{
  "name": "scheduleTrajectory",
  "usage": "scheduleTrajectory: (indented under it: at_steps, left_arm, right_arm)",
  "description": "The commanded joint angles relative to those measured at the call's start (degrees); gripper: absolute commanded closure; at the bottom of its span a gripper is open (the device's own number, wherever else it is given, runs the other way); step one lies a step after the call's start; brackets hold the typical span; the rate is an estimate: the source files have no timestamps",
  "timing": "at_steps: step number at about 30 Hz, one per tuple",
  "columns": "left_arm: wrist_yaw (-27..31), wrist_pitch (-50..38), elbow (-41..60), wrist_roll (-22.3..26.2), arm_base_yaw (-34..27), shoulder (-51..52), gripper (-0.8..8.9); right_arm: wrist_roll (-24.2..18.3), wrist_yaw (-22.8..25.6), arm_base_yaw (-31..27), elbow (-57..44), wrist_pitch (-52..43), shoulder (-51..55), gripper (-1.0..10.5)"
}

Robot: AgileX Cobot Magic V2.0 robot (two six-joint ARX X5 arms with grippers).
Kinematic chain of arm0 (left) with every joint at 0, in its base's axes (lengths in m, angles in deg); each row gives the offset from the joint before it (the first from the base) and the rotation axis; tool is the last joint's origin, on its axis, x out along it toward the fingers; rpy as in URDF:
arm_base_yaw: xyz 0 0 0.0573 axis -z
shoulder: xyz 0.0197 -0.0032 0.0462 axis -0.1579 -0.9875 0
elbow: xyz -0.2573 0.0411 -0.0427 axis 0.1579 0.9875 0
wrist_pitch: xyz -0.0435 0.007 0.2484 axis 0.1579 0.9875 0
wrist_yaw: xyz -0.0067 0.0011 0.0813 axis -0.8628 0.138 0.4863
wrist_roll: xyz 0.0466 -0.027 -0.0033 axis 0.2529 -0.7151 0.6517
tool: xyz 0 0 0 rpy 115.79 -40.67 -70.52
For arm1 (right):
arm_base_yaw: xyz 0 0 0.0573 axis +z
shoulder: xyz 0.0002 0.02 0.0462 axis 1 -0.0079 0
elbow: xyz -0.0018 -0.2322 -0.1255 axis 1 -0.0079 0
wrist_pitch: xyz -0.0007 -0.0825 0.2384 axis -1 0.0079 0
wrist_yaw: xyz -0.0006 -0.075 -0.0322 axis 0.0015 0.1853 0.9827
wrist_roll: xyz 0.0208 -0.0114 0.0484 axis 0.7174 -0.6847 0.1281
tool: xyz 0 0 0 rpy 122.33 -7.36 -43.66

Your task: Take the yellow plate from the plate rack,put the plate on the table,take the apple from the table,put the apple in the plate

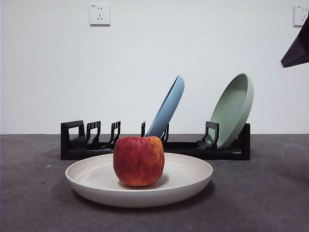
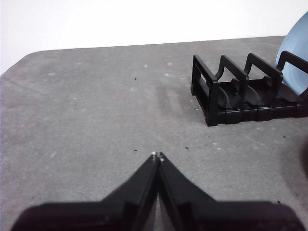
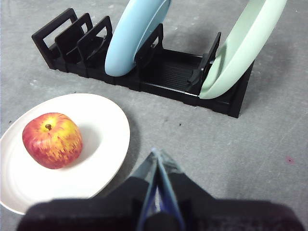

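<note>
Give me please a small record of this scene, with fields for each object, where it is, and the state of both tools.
apple: sits upright in the yellow plate
yellow plate: lies flat on the table, in front of the plate rack
light blue plate: leaning in the rack, middle slot
sage green plate: leaning in the rack, end slot
left tool: shut, empty, above bare table near the rack's empty end
right tool: shut, empty, beside the yellow plate
</note>
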Motion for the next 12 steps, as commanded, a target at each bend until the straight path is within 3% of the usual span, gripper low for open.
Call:
scheduleTrajectory:
  at_steps: [1, 4, 5, 8, 12]
  left_arm:
    - [0.1, -0.2, 0.8, -0.5, -0.2, 0.2, 8.16]
    - [0.1, -0.2, 0.8, -0.5, -0.2, 0.2, 8.16]
    - [0.1, -0.2, 0.8, -0.5, -0.2, 0.2, 8.16]
    - [0.1, -0.2, 0.8, -0.5, -0.2, 0.2, 8.16]
    - [0.2, -0.2, 0.8, -0.5, -0.2, 0.2, 8.16]
  right_arm:
    - [0.5, 0.2, 0.0, -0.2, -0.3, 0.0, 9.6]
    - [0.3, 1.5, -1.2, -0.2, 1.1, 2.9, 9.6]
    - [-1.6, 1.7, -2.3, -0.2, 1.8, 4.8, 9.6]
    - [-2.3, 0.9, -9.4, -1.0, 2.2, 11.7, 9.6]
    - [-2.9, -7.8, -20.2, -6.9, -1.8, 20.6, 9.6]
